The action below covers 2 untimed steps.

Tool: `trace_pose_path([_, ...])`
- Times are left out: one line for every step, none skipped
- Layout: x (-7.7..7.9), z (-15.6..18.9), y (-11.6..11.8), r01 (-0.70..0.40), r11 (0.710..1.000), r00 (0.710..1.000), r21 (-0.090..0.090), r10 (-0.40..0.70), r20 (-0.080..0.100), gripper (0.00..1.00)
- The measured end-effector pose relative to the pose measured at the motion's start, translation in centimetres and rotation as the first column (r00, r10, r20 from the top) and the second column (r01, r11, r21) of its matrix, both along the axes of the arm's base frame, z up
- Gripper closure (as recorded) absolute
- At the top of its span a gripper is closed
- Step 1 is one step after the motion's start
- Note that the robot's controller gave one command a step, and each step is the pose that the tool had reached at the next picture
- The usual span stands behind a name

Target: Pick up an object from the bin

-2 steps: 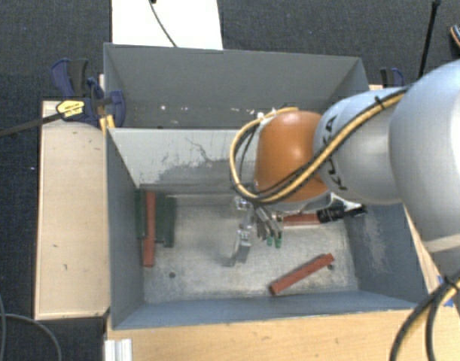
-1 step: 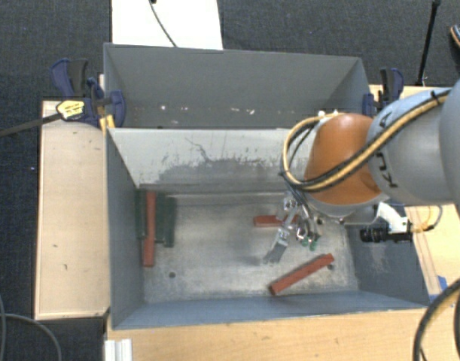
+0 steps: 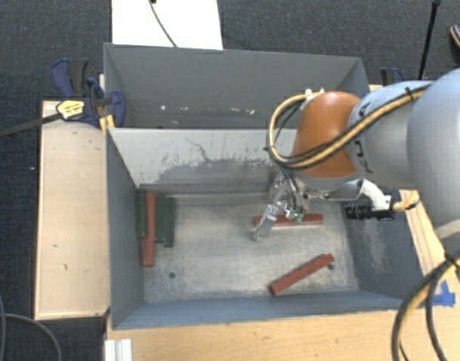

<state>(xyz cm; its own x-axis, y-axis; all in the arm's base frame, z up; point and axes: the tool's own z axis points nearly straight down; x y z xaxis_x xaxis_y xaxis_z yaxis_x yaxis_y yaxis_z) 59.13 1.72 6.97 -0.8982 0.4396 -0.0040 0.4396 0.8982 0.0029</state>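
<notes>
My gripper (image 3: 264,228) reaches down from under the orange cover into the middle of the bin, its metal fingers low over the floor. Right beside it, partly hidden by the fingers, lies a thin red-brown stick (image 3: 309,219) with a small green mark near the gripper. I cannot tell whether the fingers are round that stick or just next to it. A second red-brown bar (image 3: 301,274) lies slanted nearer the front wall, apart from the gripper.
Along the left wall lie a dark green block (image 3: 165,218) and a red-brown stick (image 3: 148,230) side by side. The arm and its cables cover the bin's right rear part.
</notes>
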Motion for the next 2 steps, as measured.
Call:
trace_pose_path([-0.1, 0.1, 0.0, 0.004, 1.000, 1.000, 0.000, -0.004, -0.002, 1.00])
trace_pose_path([-1.7, 14.8, -0.2, -0.023, 1.000, 1.000, 0.000, 0.023, 0.005, 1.00])
